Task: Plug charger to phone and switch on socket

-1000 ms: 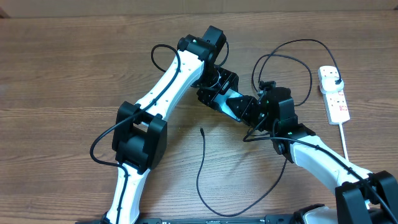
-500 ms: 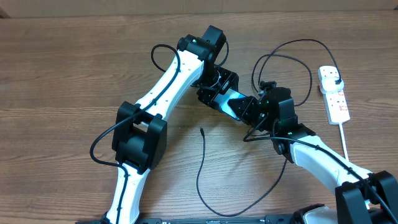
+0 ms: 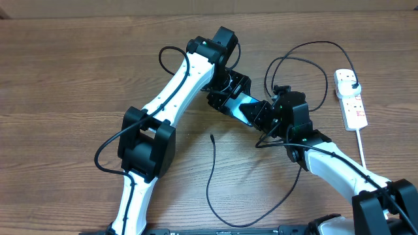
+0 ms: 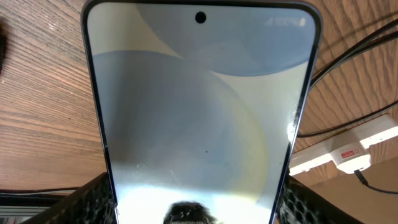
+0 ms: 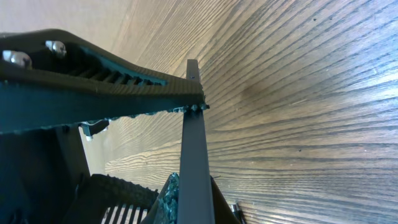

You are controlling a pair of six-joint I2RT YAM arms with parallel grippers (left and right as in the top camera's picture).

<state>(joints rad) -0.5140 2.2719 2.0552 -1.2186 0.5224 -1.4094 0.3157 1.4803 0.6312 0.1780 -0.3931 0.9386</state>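
The phone (image 3: 245,104) is held off the table between both grippers. My left gripper (image 3: 227,94) is shut on its two long sides; in the left wrist view its light-blue screen (image 4: 199,112) fills the frame between the finger pads (image 4: 199,202). My right gripper (image 3: 259,115) is shut on the phone's other end, which the right wrist view shows edge-on (image 5: 194,149) between the jaws (image 5: 193,202). The charger cable's connector tip (image 3: 212,136) lies free on the table below the phone. Its white plug (image 3: 352,80) sits in the white socket strip (image 3: 353,108), which also shows in the left wrist view (image 4: 348,146).
The charger cable loops across the near table (image 3: 215,209) and behind the right arm (image 3: 307,49). The strip's thick white cord (image 3: 361,147) runs toward the front right. The table is wood-grain (image 3: 65,78).
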